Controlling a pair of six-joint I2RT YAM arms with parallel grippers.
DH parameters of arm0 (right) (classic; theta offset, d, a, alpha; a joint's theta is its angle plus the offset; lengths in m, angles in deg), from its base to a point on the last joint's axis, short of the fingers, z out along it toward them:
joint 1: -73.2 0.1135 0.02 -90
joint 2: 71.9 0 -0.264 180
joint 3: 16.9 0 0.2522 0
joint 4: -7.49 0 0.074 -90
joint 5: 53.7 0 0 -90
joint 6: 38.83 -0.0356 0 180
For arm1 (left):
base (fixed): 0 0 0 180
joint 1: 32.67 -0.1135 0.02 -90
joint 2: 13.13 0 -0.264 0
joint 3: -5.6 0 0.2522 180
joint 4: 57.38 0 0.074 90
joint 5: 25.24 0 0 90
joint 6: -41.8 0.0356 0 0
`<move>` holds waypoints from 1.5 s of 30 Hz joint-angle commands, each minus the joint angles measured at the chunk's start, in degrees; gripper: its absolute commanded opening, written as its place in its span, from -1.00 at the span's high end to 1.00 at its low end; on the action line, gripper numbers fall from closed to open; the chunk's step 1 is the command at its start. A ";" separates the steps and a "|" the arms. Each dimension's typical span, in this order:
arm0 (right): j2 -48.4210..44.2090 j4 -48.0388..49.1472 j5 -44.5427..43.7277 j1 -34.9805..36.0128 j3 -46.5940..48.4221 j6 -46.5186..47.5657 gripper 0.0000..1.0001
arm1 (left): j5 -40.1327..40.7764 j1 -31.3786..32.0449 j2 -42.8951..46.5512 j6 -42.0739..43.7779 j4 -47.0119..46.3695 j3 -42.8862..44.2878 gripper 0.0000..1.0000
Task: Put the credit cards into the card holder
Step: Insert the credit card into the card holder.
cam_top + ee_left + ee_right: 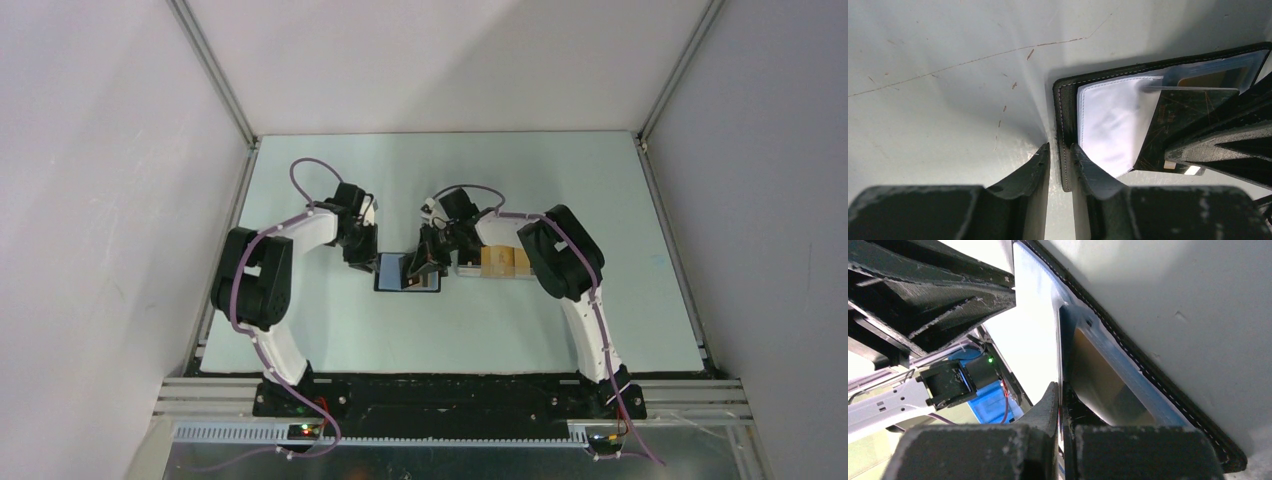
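The black card holder (392, 273) lies open on the table, its blue lining and clear pockets facing up. My left gripper (1060, 155) is shut on the holder's stitched left edge (1064, 125); in the top view this gripper (366, 264) is at the holder's left side. My right gripper (1062, 395) is shut on a dark credit card (1180, 120), seen edge-on in the right wrist view (1060, 355), with its front end inside a clear pocket (1108, 120). An orange card (1098, 375) lies in the pocket beneath. In the top view the right gripper (425, 264) is over the holder's right half.
A pale tray (468, 268) with orange-yellow cards (503, 262) lies just right of the holder, partly under my right arm. The table has raised rails on the left (222, 250) and right (672, 250) and white walls all round.
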 commanded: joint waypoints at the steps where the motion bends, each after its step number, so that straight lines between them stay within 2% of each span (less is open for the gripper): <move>1: -1.75 6.01 -3.81 0.10 -0.45 -2.13 1.00 | -0.43 0.80 0.51 0.90 1.51 -0.74 0.46; 16: -0.82 10.40 -4.51 1.14 -0.95 -2.47 1.00 | -0.93 0.92 0.40 0.93 1.50 -0.73 0.46; 22: -2.31 9.92 -7.46 3.09 -2.42 -2.58 0.98 | -0.95 0.91 1.27 0.60 1.50 -0.59 0.46; 26: -2.83 6.94 -10.03 4.00 -2.47 -2.33 0.78 | -0.87 0.91 1.46 -0.34 1.52 -0.42 0.47; 31: -4.15 1.45 -13.68 3.94 -2.21 -1.01 0.17 | -0.51 0.92 1.25 -0.34 1.53 0.23 0.47; 35: -5.77 -4.05 -16.78 3.79 -0.59 1.08 -0.14 | -0.51 0.93 1.14 -0.25 1.50 0.45 0.47; 40: -5.98 -11.15 -19.07 3.78 2.91 2.95 -0.32 | -0.37 0.95 0.97 -0.17 1.52 0.49 0.47; 45: -4.89 -17.20 -21.15 4.35 7.32 4.47 -0.41 | -0.52 0.91 1.07 -0.23 1.63 0.73 0.47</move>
